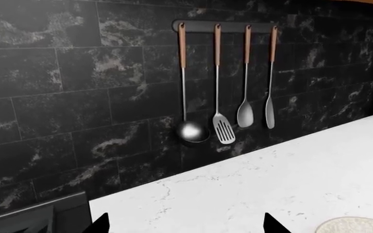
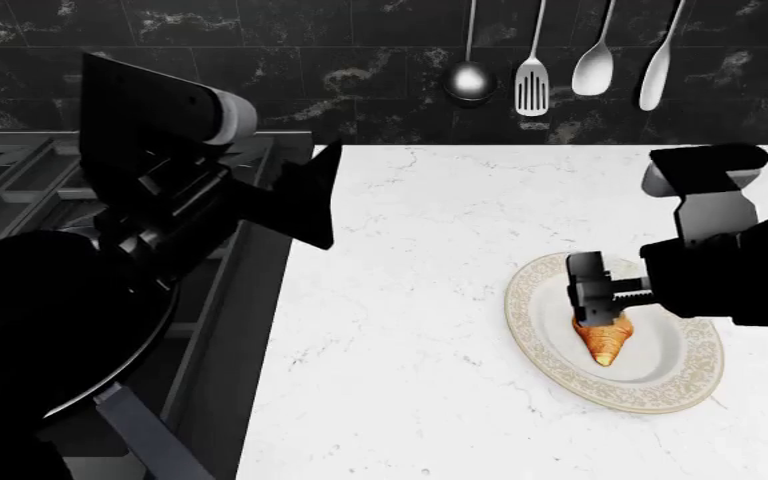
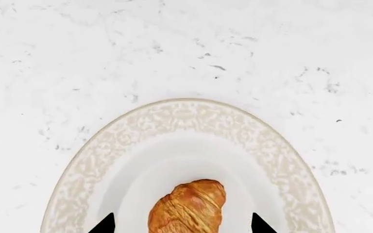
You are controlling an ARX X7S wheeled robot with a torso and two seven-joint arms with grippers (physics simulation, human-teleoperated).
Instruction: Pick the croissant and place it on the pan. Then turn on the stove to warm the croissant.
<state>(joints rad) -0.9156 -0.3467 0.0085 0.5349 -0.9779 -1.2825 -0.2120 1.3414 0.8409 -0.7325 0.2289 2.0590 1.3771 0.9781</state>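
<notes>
Glossy golden crescent croissant (image 3: 188,206) on cream patterned-rim plate (image 3: 180,116), straddled by spread-open right gripper (image 3: 181,226); left gripper (image 1: 185,224) likewise spread over white marble counter (image 1: 271,184).

The right claw (image 2: 598,312) points down from a bent wrist, its two fingertips (image 3: 102,224) spread apart, nothing between them touching either tip. The left claw (image 2: 315,200) is raised on a folded arm, aimed forward, fingertips (image 1: 101,224) likewise parted and empty.

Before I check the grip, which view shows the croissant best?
The right wrist view: the croissant lies large between the open fingertips. The head view shows it small, partly hidden by the right gripper. The left wrist view misses it.
</notes>
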